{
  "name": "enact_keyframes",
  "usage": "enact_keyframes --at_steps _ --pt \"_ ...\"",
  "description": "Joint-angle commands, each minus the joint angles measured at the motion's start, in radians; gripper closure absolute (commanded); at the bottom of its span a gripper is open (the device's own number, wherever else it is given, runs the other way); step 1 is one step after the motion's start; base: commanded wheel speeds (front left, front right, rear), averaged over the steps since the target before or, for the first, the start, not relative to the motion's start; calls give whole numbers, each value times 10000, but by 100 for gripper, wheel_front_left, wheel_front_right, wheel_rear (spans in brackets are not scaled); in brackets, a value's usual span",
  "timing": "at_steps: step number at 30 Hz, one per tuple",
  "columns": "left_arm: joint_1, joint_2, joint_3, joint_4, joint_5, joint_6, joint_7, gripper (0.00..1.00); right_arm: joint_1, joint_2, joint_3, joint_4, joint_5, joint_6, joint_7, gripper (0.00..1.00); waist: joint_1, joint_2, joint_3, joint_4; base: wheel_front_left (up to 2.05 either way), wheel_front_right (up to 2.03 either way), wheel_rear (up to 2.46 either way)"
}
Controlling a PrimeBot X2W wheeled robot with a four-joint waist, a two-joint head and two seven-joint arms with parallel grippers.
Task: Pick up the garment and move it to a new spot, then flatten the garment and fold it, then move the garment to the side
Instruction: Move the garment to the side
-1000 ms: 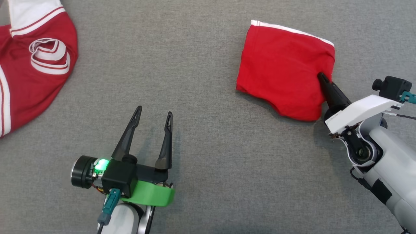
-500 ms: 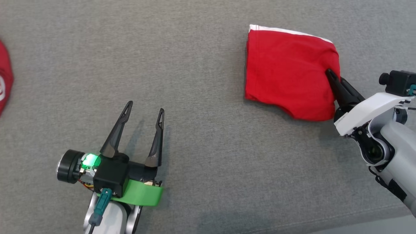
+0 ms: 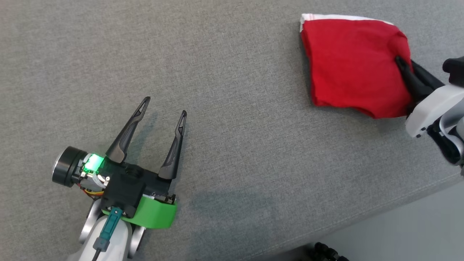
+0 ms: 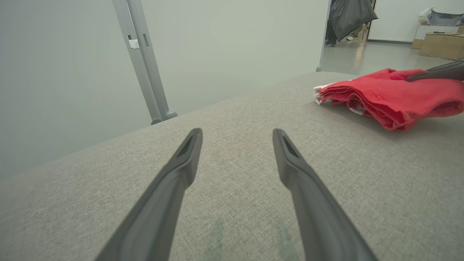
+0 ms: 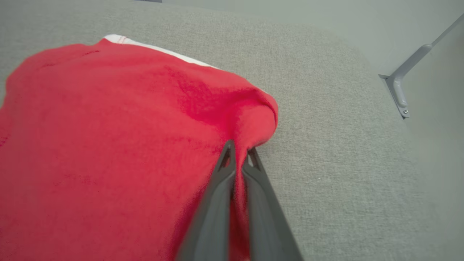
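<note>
The garment (image 3: 351, 65) is a folded red cloth with a white trim, lying at the upper right of the grey surface. My right gripper (image 3: 400, 61) is shut on its right edge, with red cloth pinched between the fingers (image 5: 232, 170). In the right wrist view the garment (image 5: 108, 145) covers the left half. My left gripper (image 3: 165, 107) stands open over bare fabric at the lower left, well apart from the garment (image 4: 391, 96), with nothing between its fingers (image 4: 181, 170).
The grey padded surface (image 3: 235, 108) ends in an edge (image 3: 362, 221) at the lower right, with pale floor beyond. A metal post (image 4: 141, 61) stands behind the surface. Cardboard boxes (image 4: 440, 45) sit far off on the floor.
The head camera has swung right, so the red and white shirt at the left has left the picture. My right gripper has dragged the garment rightward toward the surface's edge. My left gripper stays open.
</note>
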Motion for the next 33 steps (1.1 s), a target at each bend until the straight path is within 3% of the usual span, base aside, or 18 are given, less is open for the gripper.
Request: enact_keyframes --at_steps 1,4,12,28,29,30,33 --pt "-260 154 -46 -79 109 -55 -27 0 -205 -47 -46 205 -457 0 -22 100 0 -1 781 -427 0 0 0" --pt "-563 357 -211 -346 149 -102 -27 0 -707 -397 -611 908 -1918 -4 -24 100 0 -1 1247 -316 0 0 0" --pt "-888 619 -389 -873 108 -1 -27 0 -1223 -821 -2640 1616 -4117 -6 -23 100 0 -1 1971 54 0 0 0" --pt "-1124 1163 -633 -937 105 217 0 0 -1303 -351 -6455 2641 -7715 -7 -23 100 0 -1 2477 458 0 0 0" --pt "-1139 1172 -674 -914 77 218 0 0 -1263 -230 -6749 2764 -7909 -7 -23 75 0 -1 2447 493 0 0 0" --pt "-1165 1164 -724 -881 46 219 0 0 -1261 -107 -7033 2811 -8158 -7 -23 0 0 -1 2407 525 0 0 0" --pt "-1212 1065 -860 -824 -7 263 -2 0 -1070 233 -7828 2930 -8909 -7 -23 0 0 -1 2233 618 0 0 0"
